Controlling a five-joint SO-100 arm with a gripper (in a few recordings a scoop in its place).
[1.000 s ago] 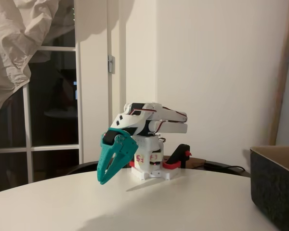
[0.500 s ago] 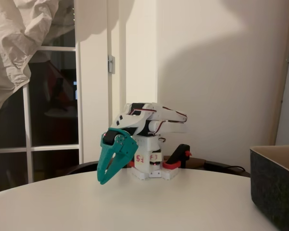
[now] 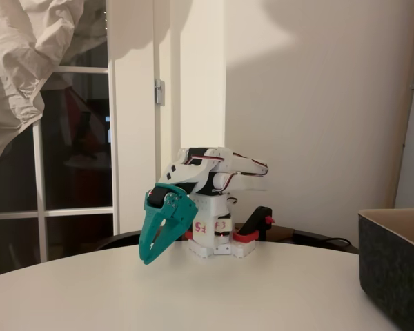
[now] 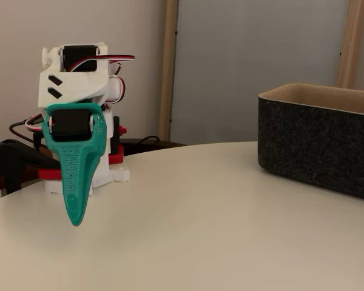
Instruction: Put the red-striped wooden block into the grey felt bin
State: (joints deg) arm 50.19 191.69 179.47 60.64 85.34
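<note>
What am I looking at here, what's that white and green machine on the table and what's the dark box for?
It is a small robot arm, folded low over its base. The teal part is its gripper, two fingers pressed together, pointing down just above the round white table; it holds nothing. Both pictures come from cameras standing still at table height, one seeing the gripper from the side, the other facing it. The dark box is the grey felt bin, standing apart from the arm and meant to receive a block.

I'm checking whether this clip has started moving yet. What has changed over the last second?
Almost nothing. The folded arm stayed still, and a shadow shifted on the wall behind it. The teal gripper stays pointing down just above the table, holding nothing, and the grey felt bin has not moved.
</note>
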